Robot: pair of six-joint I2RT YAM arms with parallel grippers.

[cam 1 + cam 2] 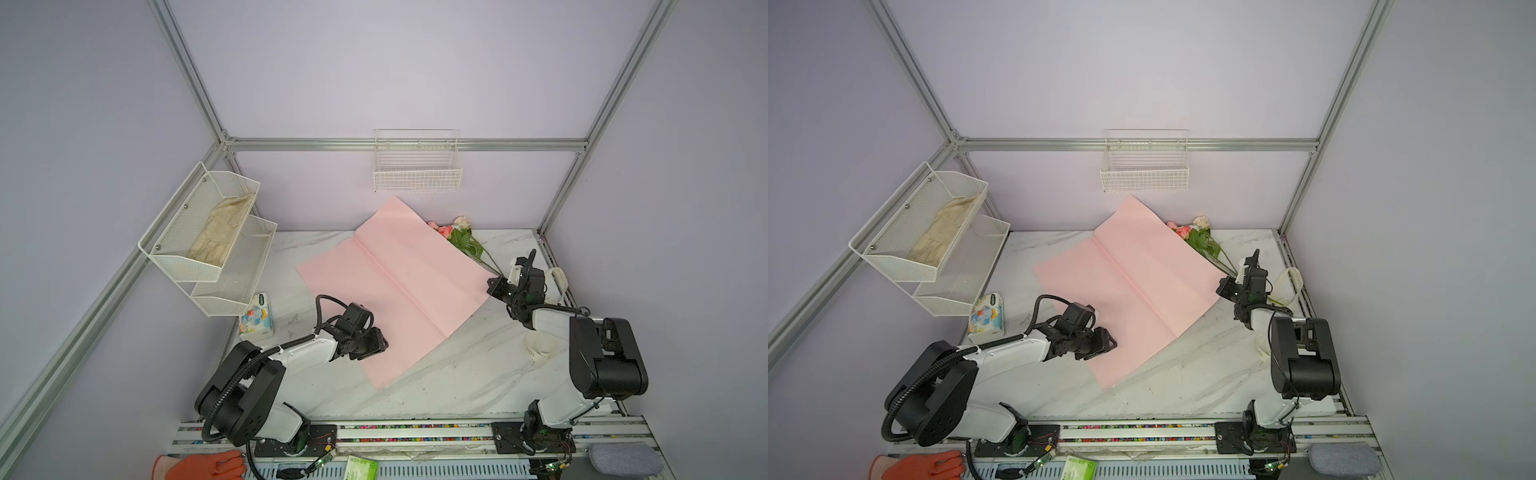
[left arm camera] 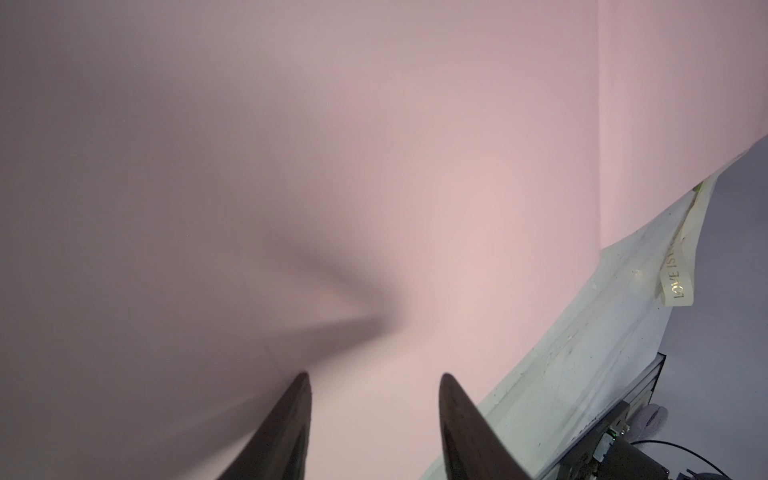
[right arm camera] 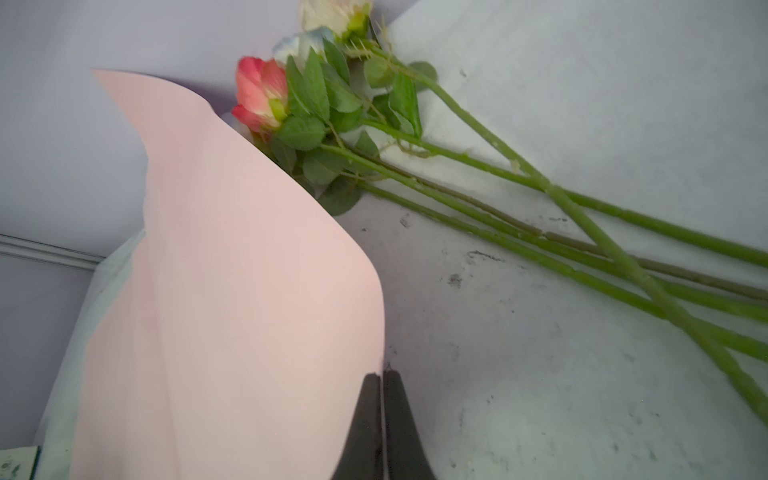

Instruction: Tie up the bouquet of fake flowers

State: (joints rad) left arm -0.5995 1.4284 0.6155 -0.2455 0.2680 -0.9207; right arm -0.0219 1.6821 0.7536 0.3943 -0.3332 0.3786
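White marbled table [image 1: 457, 374], pink paper sheet [image 1: 395, 282] spread on it, bouquet of fake flowers [image 1: 467, 243] alongside, tissue pack [image 1: 257, 322]

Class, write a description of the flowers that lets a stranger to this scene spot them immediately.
Start at the big pink sheet spread on the marble table. Follow its far right edge toward the back wall: the flowers lie there on the table. Nothing else has long green stems and leaves, topped by pink and cream roses.
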